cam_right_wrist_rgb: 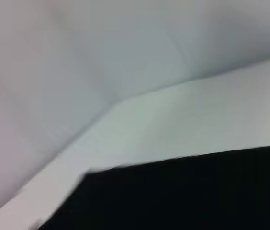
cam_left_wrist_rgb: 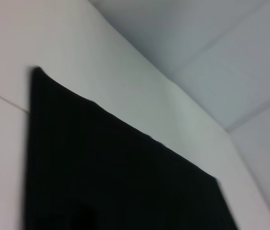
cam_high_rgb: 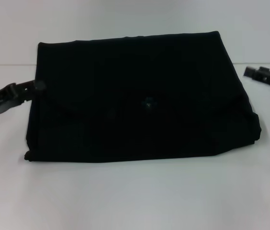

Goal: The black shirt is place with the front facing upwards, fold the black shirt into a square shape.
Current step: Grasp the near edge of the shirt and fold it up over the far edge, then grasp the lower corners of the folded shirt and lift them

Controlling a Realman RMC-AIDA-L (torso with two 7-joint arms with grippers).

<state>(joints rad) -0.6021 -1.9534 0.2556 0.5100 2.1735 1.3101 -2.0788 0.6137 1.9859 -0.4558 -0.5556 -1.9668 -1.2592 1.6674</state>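
folded black shirt (cam_high_rgb: 142, 98) at frame centre on the white table (cam_high_rgb: 135, 196).
head view: your left gripper (cam_high_rgb: 35, 86) sits at the shirt's left edge and your right gripper (cam_high_rgb: 251, 72) at far right, apart from the cloth; whether either is open or closed cannot be told. left wrist view: black shirt (cam_left_wrist_rgb: 116, 177) fills the lower frame. right wrist view: black shirt (cam_right_wrist_rgb: 183, 196) along the bottom.
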